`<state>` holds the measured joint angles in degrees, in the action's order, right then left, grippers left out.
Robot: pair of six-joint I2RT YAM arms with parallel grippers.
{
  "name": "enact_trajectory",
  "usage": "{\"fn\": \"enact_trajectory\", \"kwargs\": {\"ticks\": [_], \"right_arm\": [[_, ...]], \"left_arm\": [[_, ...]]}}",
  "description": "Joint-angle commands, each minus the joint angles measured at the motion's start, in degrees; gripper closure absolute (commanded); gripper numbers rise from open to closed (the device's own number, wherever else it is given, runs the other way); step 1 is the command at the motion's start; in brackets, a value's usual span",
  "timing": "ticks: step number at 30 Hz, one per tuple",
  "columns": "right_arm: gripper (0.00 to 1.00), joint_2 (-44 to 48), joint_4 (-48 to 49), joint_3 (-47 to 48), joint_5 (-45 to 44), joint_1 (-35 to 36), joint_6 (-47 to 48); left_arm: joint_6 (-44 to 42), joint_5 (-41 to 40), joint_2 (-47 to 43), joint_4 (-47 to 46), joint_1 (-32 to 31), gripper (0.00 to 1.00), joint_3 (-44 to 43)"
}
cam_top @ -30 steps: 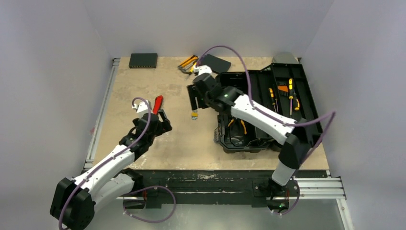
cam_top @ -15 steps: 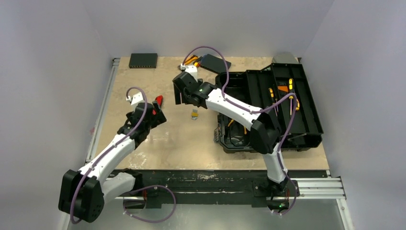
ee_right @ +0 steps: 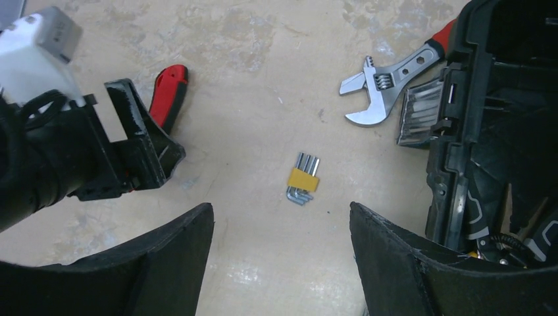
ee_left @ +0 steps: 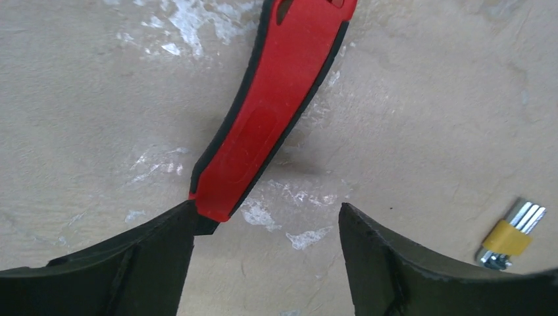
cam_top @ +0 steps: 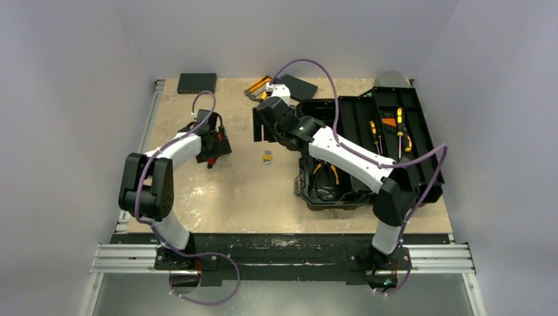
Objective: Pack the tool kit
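Observation:
The tool kit's black toolbox [cam_top: 395,141] lies open at the right, with yellow-black screwdrivers [cam_top: 399,131] in its lid. A red-handled tool [ee_left: 276,112] lies flat on the table. Its near end touches the tip of one of my left gripper's fingers [ee_left: 177,227]. My left gripper [ee_left: 266,217] [cam_top: 214,146] is open right above the table, with nothing between the jaws. My right gripper [ee_right: 281,217] [cam_top: 261,130] hangs open above a banded bunch of hex keys [ee_right: 303,179] [cam_top: 267,157]. A red-handled adjustable wrench [ee_right: 388,79] lies beside the toolbox [ee_right: 500,131].
A flat black box [cam_top: 196,82] sits at the back left. Yellow-black tools [cam_top: 258,87] and a dark flat case [cam_top: 297,85] lie at the back centre. Pliers [cam_top: 327,172] rest in the toolbox base. My left gripper [ee_right: 125,151] shows in the right wrist view.
My left arm has folded back and turned, bringing its gripper low over the red-handled tool, jaws slightly narrower. My right gripper swung left, then back right above the hex keys.

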<state>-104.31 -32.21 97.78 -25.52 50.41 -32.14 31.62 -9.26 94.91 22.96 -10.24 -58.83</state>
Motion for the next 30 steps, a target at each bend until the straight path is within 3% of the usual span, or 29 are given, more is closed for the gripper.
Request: {"fn": "enact_trajectory", "kwargs": {"ticks": [1, 7, 13, 18, 25, 30], "right_arm": [[0.27, 4.1, 3.9, -2.9, 1.5, -0.9, 1.0], [0.27, 6.8, 5.5, -5.6, 3.5, -1.7, 1.0], [0.27, 8.3, 6.5, -7.0, 4.7, -2.1, 1.7], [0.27, 8.7, 5.8, -6.3, 5.6, -2.3, 2.8], [0.27, 9.7, 4.6, -5.6, 7.4, -2.6, 4.3], [0.27, 10.6, 5.0, -6.6, 8.3, -3.1, 4.6]], "left_arm": [[-2.6, 3.7, 3.2, 6.2, 0.9, 0.29, -5.4], [-3.4, 8.3, 7.7, 13.9, 2.9, 0.34, -11.5], [-2.6, 5.8, 2.8, 11.5, 3.8, 0.25, -8.8], [-6.5, -1.0, 2.2, 15.3, 3.9, 0.18, -13.0], [-17.6, -2.9, 13.2, 24.0, 4.0, 0.14, -24.7], [-22.3, 5.2, 21.3, 29.5, 3.9, 0.15, -32.2]]}}
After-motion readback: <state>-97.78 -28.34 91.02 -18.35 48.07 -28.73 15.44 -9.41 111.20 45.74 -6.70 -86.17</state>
